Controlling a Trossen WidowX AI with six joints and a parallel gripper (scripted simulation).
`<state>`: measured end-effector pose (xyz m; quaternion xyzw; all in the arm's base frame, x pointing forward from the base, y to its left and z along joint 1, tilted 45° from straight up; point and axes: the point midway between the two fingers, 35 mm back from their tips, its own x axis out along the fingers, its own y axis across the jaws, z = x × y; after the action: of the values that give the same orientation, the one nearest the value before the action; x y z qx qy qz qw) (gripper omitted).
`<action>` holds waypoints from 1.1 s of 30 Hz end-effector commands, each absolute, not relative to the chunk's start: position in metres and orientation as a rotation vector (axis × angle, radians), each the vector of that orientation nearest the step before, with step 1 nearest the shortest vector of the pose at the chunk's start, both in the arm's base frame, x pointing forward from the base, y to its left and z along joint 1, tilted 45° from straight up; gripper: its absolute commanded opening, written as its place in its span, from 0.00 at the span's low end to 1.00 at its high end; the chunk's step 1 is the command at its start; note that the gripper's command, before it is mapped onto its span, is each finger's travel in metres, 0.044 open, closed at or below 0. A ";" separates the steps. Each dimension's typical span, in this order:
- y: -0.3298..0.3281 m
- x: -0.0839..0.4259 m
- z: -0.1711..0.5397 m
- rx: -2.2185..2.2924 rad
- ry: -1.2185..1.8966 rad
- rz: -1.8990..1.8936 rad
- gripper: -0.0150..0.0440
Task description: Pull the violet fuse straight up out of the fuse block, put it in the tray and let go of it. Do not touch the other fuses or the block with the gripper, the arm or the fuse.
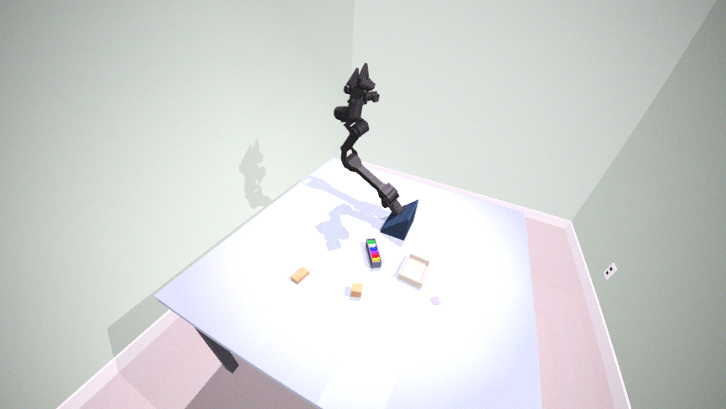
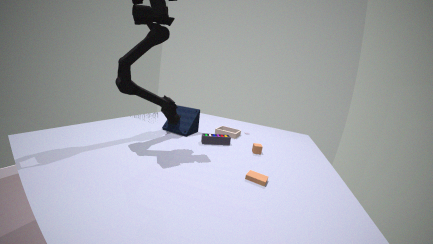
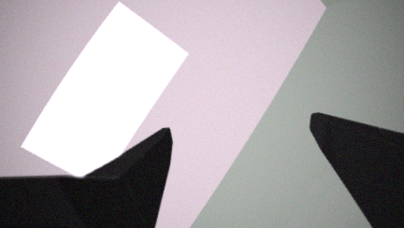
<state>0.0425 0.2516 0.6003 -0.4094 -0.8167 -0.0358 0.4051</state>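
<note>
The violet fuse sits in the dark fuse block, between the blue fuse and the red fuse. Green, white and yellow fuses are also in the block. The beige tray stands beside the block and looks empty. My gripper is open and empty, high above the table and pointing upward. Its fingers are out of view in the exterior view. The wrist view shows no fuse, block or tray.
An orange cube and a flat orange block lie on the table. A small pale flat square lies near the tray. The arm's dark blue wedge base stands behind the fuse block.
</note>
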 end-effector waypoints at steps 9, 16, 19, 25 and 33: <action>0.300 0.122 0.562 -1.229 -1.775 0.169 0.53; 0.323 0.198 0.510 -1.364 -1.486 0.369 0.38; 0.329 0.225 0.488 -1.417 -1.364 0.432 0.38; 0.334 0.288 0.418 -1.546 -1.020 0.591 0.38; 0.306 0.355 0.307 -1.702 -0.502 0.766 0.38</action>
<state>0.3276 0.3240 0.3605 -0.6978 -0.3186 0.2938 0.5704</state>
